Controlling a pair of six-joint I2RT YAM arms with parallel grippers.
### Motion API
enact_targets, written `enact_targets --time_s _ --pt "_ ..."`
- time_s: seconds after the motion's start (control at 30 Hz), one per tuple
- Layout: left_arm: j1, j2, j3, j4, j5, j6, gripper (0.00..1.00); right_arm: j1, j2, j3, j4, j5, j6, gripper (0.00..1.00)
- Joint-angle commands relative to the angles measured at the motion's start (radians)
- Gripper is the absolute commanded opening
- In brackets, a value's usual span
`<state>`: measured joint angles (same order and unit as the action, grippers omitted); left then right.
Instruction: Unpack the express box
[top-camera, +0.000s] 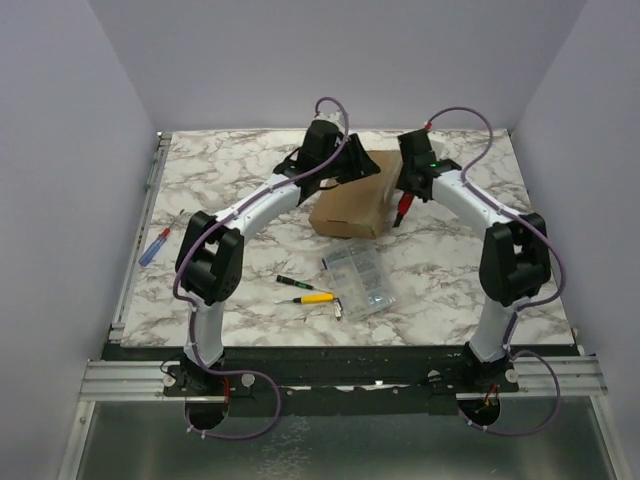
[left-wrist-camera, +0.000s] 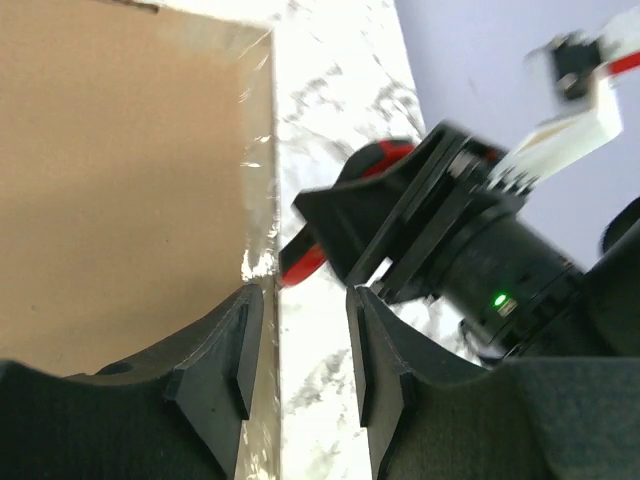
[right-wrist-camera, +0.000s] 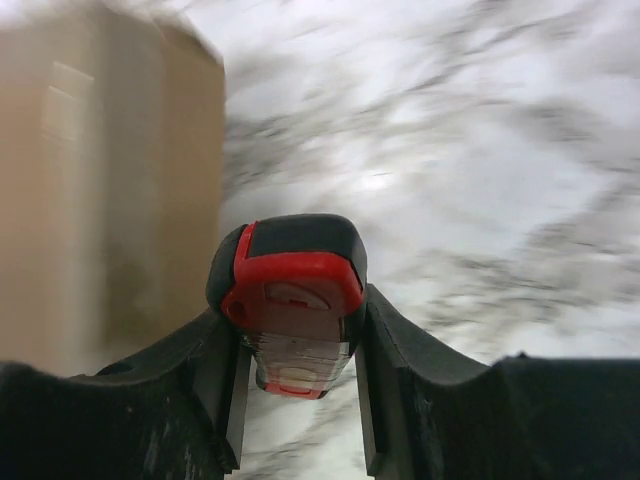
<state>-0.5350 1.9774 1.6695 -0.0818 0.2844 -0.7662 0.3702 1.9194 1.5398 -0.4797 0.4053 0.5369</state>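
The express box (top-camera: 348, 208) is lying just left of the right gripper (right-wrist-camera: 298, 362) pinching a cutter (right-wrist-camera: 290, 275), the left gripper (left-wrist-camera: 300, 345) spread at its edge

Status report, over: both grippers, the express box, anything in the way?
Left gripper open, empty, at express box edge. Right gripper shut on red-and-black tool, beside box. Box closed, taped. Clear case nearer, apart: not in way.

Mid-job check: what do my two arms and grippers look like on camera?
The left arm and right arm have white curved links with bulky black joints, and a thin purple cable loops along each. The left gripper and right gripper have black moulded fingers. A green light glows on the right wrist.
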Motion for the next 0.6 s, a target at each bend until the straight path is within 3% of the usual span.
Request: enact_targets --time_s 0.0,0.13,0.27,0.37,0.57 --pt "-0.089 0.076 0.055 0.012 0.047 0.002 0.47 -0.073 -0.187 -0.097 -0.029 0.242 -0.094 0.0" --pt "-0.104 0.133 0.113 0.014 0.124 -0.011 0.49 -0.078 -0.295 -0.138 -0.051 0.274 -0.147 0.0" --pt "-0.086 0.055 0.116 0.014 0.162 0.064 0.58 -0.077 -0.394 -0.166 -0.01 0.051 -0.256 0.0" --pt "-0.076 -0.02 0.075 0.026 0.179 0.097 0.64 -0.077 -0.448 -0.226 0.073 -0.047 -0.309 0.0" --pt "-0.043 -0.136 -0.101 0.027 0.22 0.083 0.62 -0.078 -0.432 -0.244 0.053 -0.105 -0.258 0.0"
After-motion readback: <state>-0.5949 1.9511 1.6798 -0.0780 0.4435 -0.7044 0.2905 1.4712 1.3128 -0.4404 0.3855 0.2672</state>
